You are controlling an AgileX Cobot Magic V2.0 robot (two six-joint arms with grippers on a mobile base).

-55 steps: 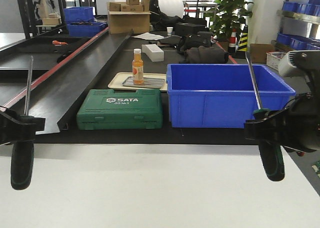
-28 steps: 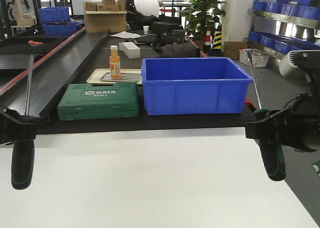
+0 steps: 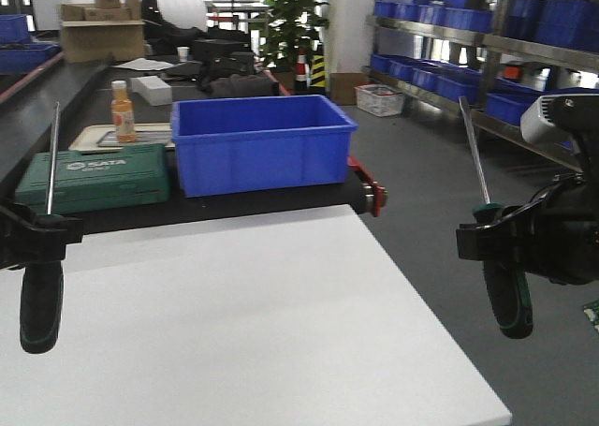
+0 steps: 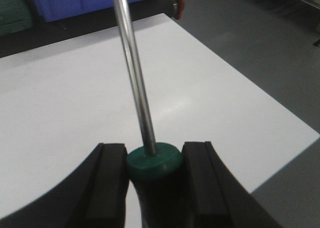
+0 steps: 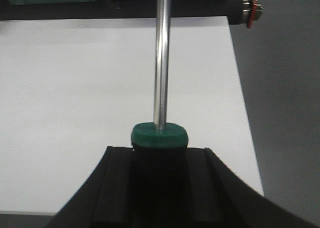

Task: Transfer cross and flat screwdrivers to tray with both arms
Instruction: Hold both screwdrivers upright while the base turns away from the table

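Though only front view shows whole handles [image 3: 41, 309] — left gripper [image 4: 154, 160], right gripper [image 5: 160, 153] clamped on screwdrivers [image 3: 508, 300].

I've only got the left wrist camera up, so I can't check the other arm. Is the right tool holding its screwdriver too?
Observer: Yes. The right tool is shut on the second screwdriver just under its green collar, shaft pointing up.
Operator: And what's below my left tool? I only see the collar.
Observer: The front view shows the left tool gripping the first screwdriver near the top of its black handle, which hangs down beneath it.
Operator: Anything further back I'm missing?
Observer: An orange bottle stands on a beige tray, behind the green tool case.
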